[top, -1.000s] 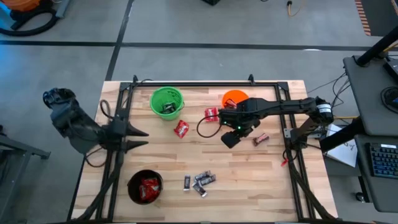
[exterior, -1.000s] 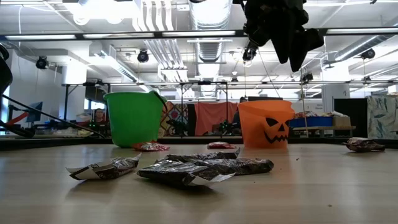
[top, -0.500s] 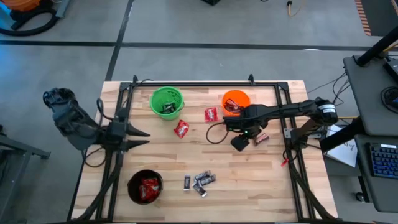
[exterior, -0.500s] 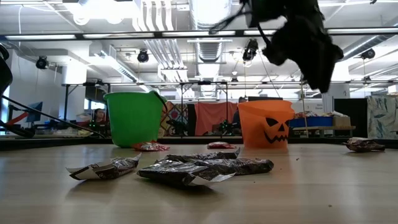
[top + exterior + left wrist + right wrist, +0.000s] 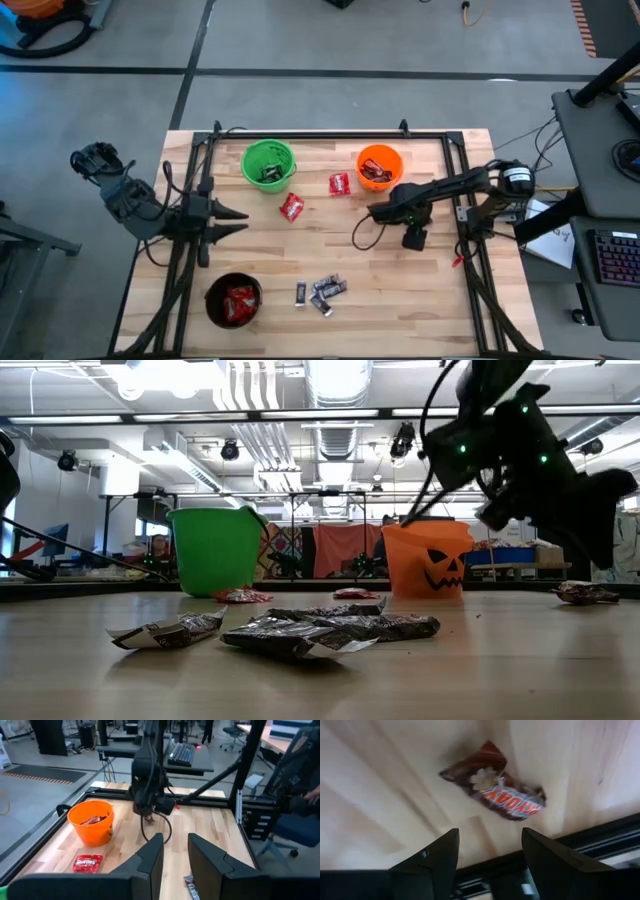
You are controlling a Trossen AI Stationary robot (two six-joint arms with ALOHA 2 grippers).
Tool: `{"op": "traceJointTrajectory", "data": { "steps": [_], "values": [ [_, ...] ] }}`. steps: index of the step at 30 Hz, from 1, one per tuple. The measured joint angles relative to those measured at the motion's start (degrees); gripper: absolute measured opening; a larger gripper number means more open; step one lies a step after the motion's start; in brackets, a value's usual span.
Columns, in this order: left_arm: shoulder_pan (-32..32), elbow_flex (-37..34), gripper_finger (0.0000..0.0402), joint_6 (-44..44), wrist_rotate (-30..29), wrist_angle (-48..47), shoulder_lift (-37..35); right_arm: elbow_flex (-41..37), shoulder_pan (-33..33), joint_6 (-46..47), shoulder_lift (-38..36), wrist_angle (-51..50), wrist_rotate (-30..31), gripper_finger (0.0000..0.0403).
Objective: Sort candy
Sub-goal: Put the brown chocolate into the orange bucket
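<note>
The dark brown-red bar (image 5: 495, 795) lies flat on the wood near the table's right rail; in the low view the same bar (image 5: 585, 592) is at the far right. My right gripper (image 5: 489, 845) hovers just over it, open, with both fingertips short of it and neither touching; from above, the right gripper (image 5: 413, 238) hides the bar. Two red packets (image 5: 340, 183) (image 5: 291, 207) lie between the buckets. Black-silver bars (image 5: 322, 290) lie in a cluster near the near edge. My left gripper (image 5: 238, 221) is mostly shut at the table's left.
The green bucket (image 5: 268, 165) and the orange bucket (image 5: 379, 167) stand at the far side, and the black bucket (image 5: 233, 300) with red packets in it stands near left. The black frame rail (image 5: 462, 225) runs close beside the right gripper. Bare wood lies in the middle.
My right gripper has swung from beside the orange bucket toward the table's right and near edge, and has come down over the dark brown-red bar. The candy has not moved.
</note>
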Motion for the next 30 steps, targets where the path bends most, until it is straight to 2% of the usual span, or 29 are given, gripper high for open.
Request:
{"op": "traceJointTrajectory", "data": {
  "steps": [3, 13, 16, 24, 27, 30],
  "values": [
    [0.0, -0.9, 0.0074, 0.0, -0.5, 1.0, -1.3, -0.5, 0.0, -2.2, 1.7, 1.7, 2.6, 0.0209],
    [0.2, -1.3, 0.0074, 0.0, -3.0, 1.3, -2.7, -1.3, 0.0, -9.8, 7.0, 6.9, 2.8, 0.0205],
    [0.3, -1.3, 0.0074, 0.0, -3.0, 1.3, -2.6, -1.0, 0.0, -10.8, 7.6, 7.2, 2.8, 0.0181],
    [0.3, -1.3, 0.0074, 0.0, -4.6, 1.2, -2.5, 1.1, 0.0, -10.4, 7.2, 7.5, 2.2, 0.0068],
    [0.3, -1.3, 0.0074, 0.1, -5.0, 1.2, -2.6, 2.6, 0.0, -9.8, 7.2, 7.5, 0.8, 0.0051],
    [0.3, -1.3, 0.0074, 0.0, -5.0, 1.2, -2.6, 5.3, 0.0, -7.9, 6.8, 7.1, -3.8, 0.0048]
  ]
}}
